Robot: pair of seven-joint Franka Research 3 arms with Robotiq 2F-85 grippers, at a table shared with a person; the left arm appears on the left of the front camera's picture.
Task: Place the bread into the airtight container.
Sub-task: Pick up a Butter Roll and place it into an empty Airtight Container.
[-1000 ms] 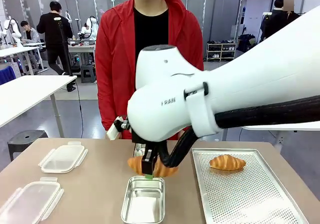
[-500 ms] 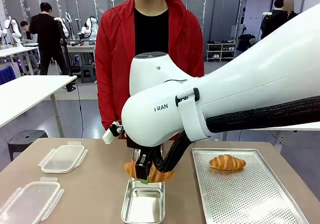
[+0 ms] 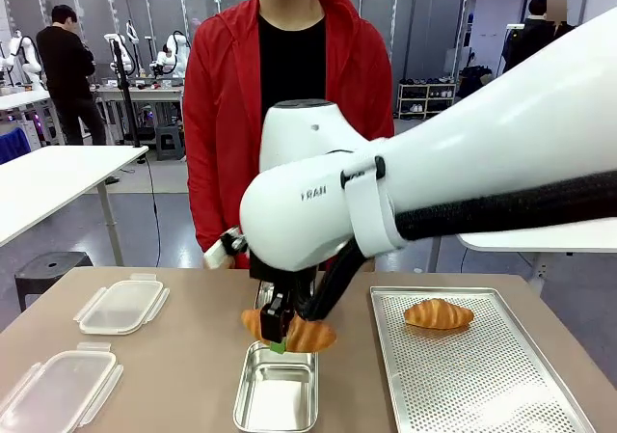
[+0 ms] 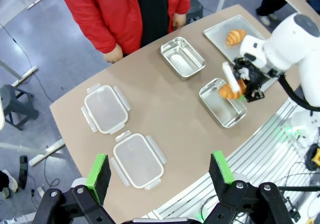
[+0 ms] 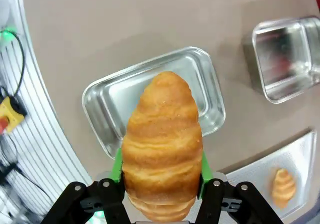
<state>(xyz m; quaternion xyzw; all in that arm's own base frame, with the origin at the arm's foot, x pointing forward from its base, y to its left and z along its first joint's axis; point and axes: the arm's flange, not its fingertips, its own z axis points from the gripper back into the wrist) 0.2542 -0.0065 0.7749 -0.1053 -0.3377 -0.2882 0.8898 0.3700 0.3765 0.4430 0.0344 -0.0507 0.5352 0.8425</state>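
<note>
Above one of two steel containers (image 3: 277,387), the right end effector (image 3: 280,335) grips one of two croissants (image 5: 162,144), the left end effector (image 4: 159,169) gapes empty, and two lids (image 4: 106,109) lie nearby.

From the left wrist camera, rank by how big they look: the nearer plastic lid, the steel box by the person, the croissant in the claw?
1. nearer plastic lid
2. steel box by the person
3. held croissant, clearly smallest
The lid is closer to the camera, so its lead over the box is unsure.

I counted two croissants (image 3: 289,333) (image 3: 439,313), two steel containers (image 4: 182,58) (image 4: 227,115), two clear lids (image 4: 106,109) (image 4: 137,160), one perforated tray (image 3: 482,375), one person (image 3: 289,86) at my counter (image 3: 193,356).
</note>
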